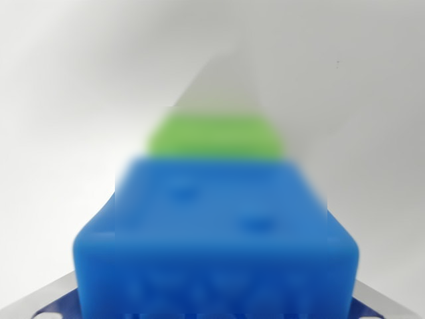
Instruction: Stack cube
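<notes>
The place looks like a laboratory or a test bench for a robot, not a home. Almost the whole picture, from nine o'clock over twelve to three o'clock, is a plain white surface (66,80) with soft shadows only, without any furniture or household things. The only objects are simple plastic blocks: a blue cube (219,232) at six o'clock and a green block (212,136) in the centre. The view is very blurred, so finer details cannot be told.
</notes>
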`<state>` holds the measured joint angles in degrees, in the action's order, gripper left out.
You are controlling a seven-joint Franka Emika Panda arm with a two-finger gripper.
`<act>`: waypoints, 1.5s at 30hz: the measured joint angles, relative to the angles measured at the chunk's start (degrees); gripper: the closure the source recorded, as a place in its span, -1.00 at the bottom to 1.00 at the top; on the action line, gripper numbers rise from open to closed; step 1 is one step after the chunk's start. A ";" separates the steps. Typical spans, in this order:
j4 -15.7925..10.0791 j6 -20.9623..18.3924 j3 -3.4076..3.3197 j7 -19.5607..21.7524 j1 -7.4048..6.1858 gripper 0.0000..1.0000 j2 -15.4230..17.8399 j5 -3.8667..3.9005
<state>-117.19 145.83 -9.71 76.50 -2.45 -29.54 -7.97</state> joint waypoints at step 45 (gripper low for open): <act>0.33 1.85 0.41 -0.42 0.29 -1.00 -2.17 -0.64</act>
<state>-116.86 147.69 -9.30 76.08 -2.15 -31.71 -8.61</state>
